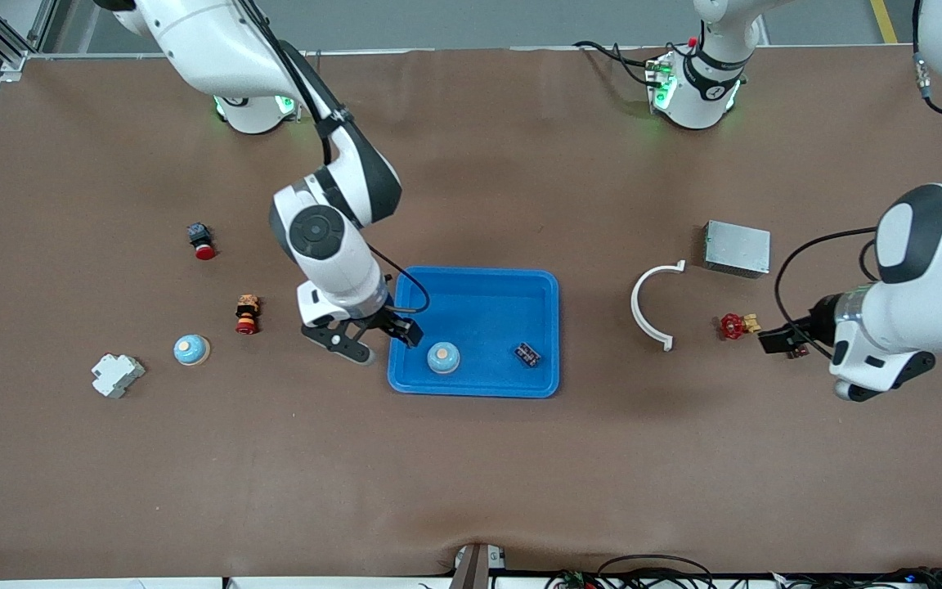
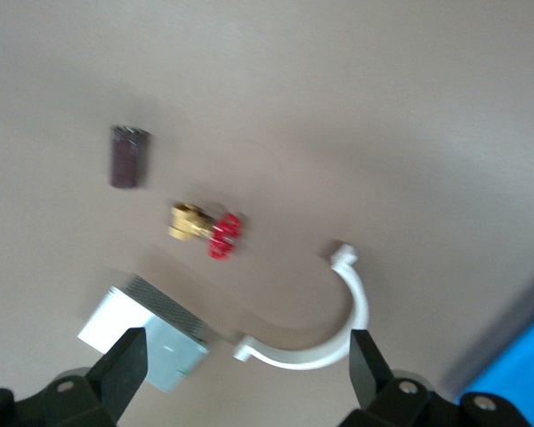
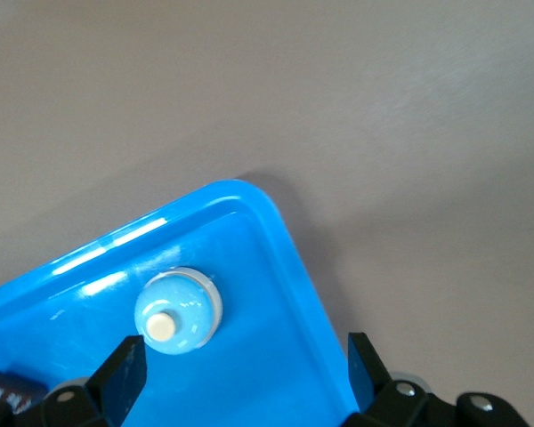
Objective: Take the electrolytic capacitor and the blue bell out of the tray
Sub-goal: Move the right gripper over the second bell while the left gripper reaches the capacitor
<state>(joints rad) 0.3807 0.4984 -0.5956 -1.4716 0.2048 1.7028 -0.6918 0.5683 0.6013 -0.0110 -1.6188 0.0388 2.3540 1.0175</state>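
High front overview, close downward wrist views, shared tray (image 1: 549,282)

Light-blue bell (image 1: 443,357) and black capacitor (image 1: 528,354) in blue tray (image 1: 479,282).

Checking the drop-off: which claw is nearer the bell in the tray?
Right claw, open over the tray's edge beside the bell; left claw, open, moves high above the table near the red valve.

Bell (image 1: 443,357) and capacitor (image 1: 528,354) in tray (image 1: 479,286); apparently second capacitor (image 2: 129,157) near valve (image 1: 733,326).
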